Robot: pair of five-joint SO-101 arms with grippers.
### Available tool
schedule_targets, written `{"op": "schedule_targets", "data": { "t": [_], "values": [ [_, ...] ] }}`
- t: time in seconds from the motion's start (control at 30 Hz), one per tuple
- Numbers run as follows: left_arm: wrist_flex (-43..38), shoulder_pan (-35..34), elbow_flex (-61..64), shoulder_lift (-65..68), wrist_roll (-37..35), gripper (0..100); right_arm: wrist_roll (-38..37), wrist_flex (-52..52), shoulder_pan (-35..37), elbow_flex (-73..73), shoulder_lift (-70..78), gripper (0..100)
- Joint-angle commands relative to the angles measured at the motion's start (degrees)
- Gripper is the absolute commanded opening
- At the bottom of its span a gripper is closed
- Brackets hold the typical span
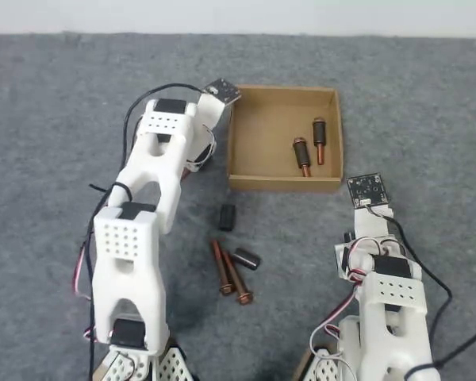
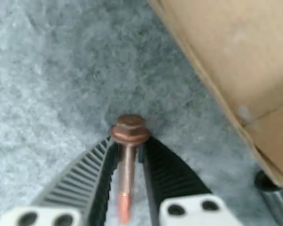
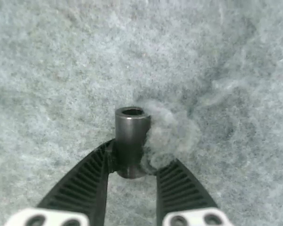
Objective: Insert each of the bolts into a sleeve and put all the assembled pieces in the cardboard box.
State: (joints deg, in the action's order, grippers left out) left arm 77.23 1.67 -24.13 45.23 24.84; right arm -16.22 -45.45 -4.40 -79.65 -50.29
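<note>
The left pincer (image 2: 128, 147) grips a bolt (image 2: 129, 131) and the right pincer (image 3: 132, 157) a sleeve (image 3: 131, 132); any misalignment at mating could knock either loose.

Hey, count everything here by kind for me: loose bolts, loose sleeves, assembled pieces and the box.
Loose bolts: 3 (two on the table, one in the left gripper)
Loose sleeves: 3 (two on the table, one in the right gripper)
Assembled pieces: 2 (in the cardboard box)
Cardboard box: 1
Total: 9
</note>
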Motion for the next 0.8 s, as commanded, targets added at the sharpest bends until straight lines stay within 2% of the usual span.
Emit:
{"op": "schedule_targets", "data": {
  "t": [0.0,0.13,0.23,0.53,0.63,0.77],
  "values": [
    [2.6,0.0,-6.7,1.3,-7.6,1,-1.0,1.1,-0.3,0.3,-2.2,0.7],
    [5.7,-1.0,-11.8,3.1,-24.0,1,-1.1,1.1,-0.3,0.3,-2.2,0.7],
    [8.3,-1.5,-14.2,2.7,-31.9,1,-1.1,1.1,-0.2,0.3,-2.2,0.7],
    [15.0,-1.5,-13.0,-6.5,-33.4,1,-1.1,1.2,-0.1,0.3,-2.2,0.7],
    [14.5,-1.3,-7.7,-11.3,-33.4,1,-1.2,1.2,-0.1,0.3,-2.2,0.7],
    [9.8,-1.2,2.5,-19.1,-33.5,1,-1.2,1.2,-0.1,0.3,-2.2,0.7]
  ]
}}
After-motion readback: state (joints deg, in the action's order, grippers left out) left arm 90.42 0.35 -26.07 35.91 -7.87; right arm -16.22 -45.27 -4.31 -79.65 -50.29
